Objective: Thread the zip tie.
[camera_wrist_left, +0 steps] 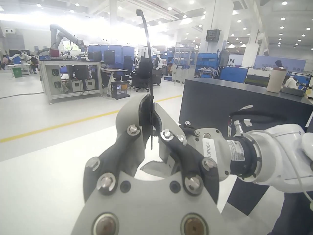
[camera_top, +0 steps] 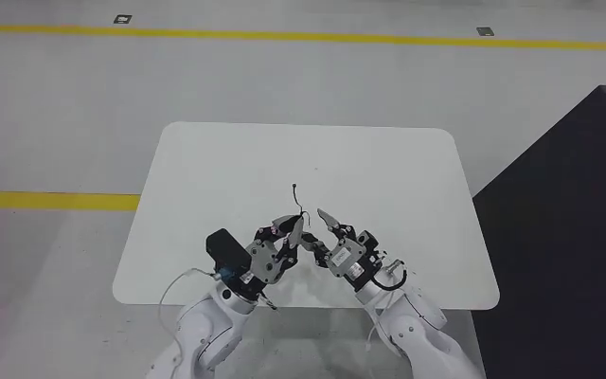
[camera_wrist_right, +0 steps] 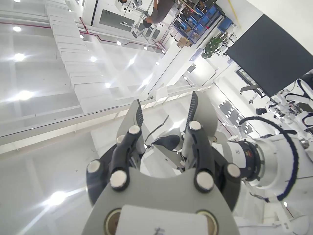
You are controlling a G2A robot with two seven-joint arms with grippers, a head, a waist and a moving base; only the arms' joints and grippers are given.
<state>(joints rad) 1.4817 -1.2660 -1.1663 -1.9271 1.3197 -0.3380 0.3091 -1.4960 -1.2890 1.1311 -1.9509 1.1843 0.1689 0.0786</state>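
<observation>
1 zip tie (camera_wrist_left: 149,57), black, 2 grippers, 1 white counter (camera_top: 398,171).

Left gripper (camera_wrist_left: 151,103): fingers together, clamped on the zip tie partway along the strap. A long run of strap rises past the fingertips, slightly bowed, with the small square head at the free top end. A short tail hangs out below the pads, between the finger bases.

Top view: left gripper (camera_top: 294,227) sits over the near half of the counter, mid-width. The tie (camera_top: 297,196) is off the surface and sticks out from the fingers toward the far side of the counter.

Right gripper (camera_wrist_right: 165,101): fingers apart, ribbed pads facing each other, nothing between them. In the top view it (camera_top: 320,232) is just beside the left gripper, tips angled toward it. I see no contact between the two.

Right wrist view: a thin dark strand in the gap between its fingers, farther off, is probably the same tie (camera_wrist_right: 157,128) in the left gripper, but it's too thin to be sure.
</observation>
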